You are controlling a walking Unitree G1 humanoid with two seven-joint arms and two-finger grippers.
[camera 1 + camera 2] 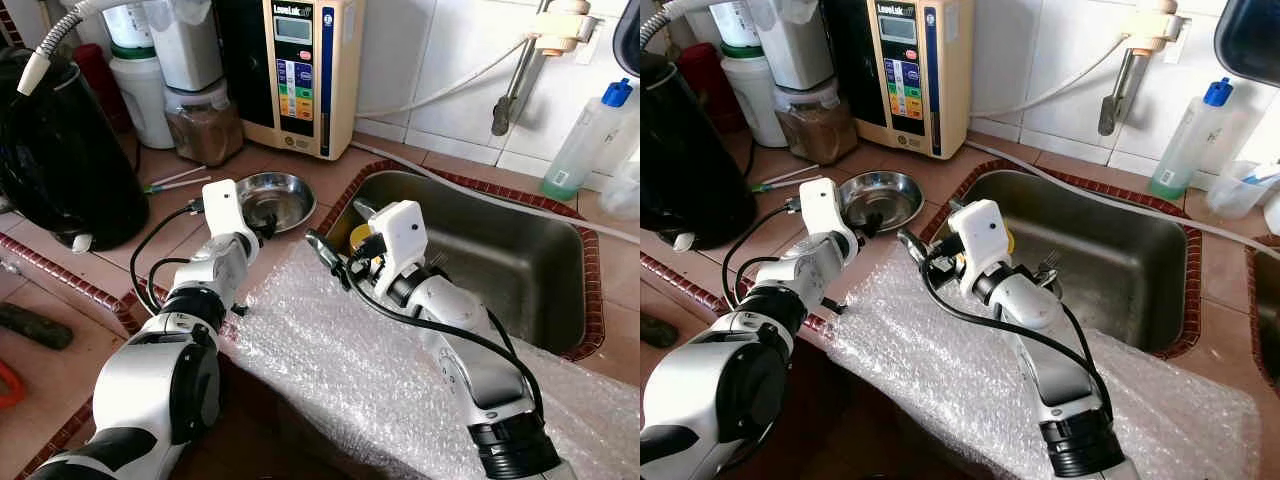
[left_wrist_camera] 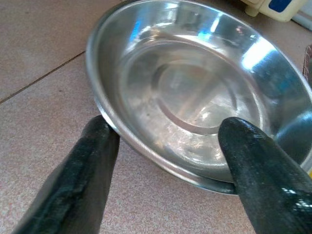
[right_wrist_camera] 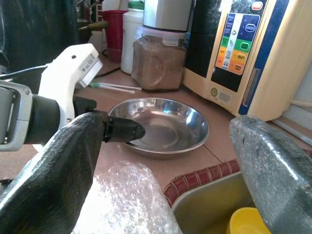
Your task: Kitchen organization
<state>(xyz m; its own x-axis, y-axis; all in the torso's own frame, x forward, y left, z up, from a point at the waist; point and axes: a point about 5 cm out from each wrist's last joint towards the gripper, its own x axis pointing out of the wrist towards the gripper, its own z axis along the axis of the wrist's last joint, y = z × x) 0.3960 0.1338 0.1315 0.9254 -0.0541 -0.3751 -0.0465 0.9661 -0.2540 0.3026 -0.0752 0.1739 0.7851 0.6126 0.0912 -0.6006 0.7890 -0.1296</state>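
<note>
Left wrist view: left tool (image 2: 165, 146) at the steel bowl (image 2: 195, 87).
Open fingers straddle the bowl's near rim, gripping nothing; right tool (image 3: 161, 161), open and empty, hangs farther off over the sink's (image 1: 520, 260) corner.

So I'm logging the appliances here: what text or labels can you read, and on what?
"LeveLuk": brand on the cream water ionizer against the wall.
Its coloured button labels and display: too small to read.
White containers' labels: too blurred.
Blue-capped bottle: no legible label.
</note>
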